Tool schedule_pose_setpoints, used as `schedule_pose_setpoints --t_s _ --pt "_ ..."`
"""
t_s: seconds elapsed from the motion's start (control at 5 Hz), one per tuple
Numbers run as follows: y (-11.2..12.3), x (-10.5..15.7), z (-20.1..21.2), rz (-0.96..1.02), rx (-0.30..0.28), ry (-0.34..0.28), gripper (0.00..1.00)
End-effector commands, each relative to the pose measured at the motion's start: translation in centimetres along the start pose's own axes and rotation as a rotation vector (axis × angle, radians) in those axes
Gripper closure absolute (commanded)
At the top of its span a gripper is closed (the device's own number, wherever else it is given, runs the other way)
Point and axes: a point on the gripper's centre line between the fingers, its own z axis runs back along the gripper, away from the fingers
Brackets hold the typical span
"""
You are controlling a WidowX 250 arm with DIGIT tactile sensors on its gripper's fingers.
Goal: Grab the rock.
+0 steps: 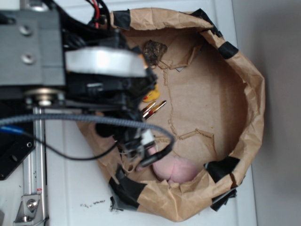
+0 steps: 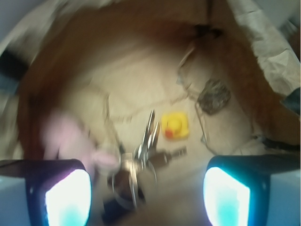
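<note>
— Where's the rock [image 2: 214, 96] from where you're driving?

— I see it on the floor of the brown paper basin [image 1: 251, 94], just beside the paper wall. On my wrist view it sits past the yellow duck [image 2: 175, 125], up and to the right of it, with a strip of bare paper between the two. My gripper [image 2: 146, 193] hangs above the basin, well apart from the rock, and nothing is in it.

— Spread or clenched?

— Spread wide; both fingers [image 2: 68, 195] sit at the bottom corners of the wrist view with the keys [image 2: 146, 150] showing between them.

— Counts?

— One rock, one duck, one bunch of keys, one pink soft lump [image 1: 176, 170]. The basin stands on the white counter [image 1: 70, 188].

— Any writing?

— The wrist view is blurred; I can read nothing.
</note>
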Motion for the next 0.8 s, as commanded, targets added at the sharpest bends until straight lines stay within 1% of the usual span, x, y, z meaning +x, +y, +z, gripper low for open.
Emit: schedule_pose_setpoints --t_s 0.0,0.2,0.4,0.6 --pt "3.8 2.7 -3.2 0.445 0.136 -0.043 0.00" --pt "4.9 3.3 -6.5 0.514 0.161 -0.027 0.00" --pt "6.1 3.3 -7.5 0.576 0.195 -0.024 0.00" --pt "6.1 3.3 -7.5 0.576 0.195 -0.024 0.00"
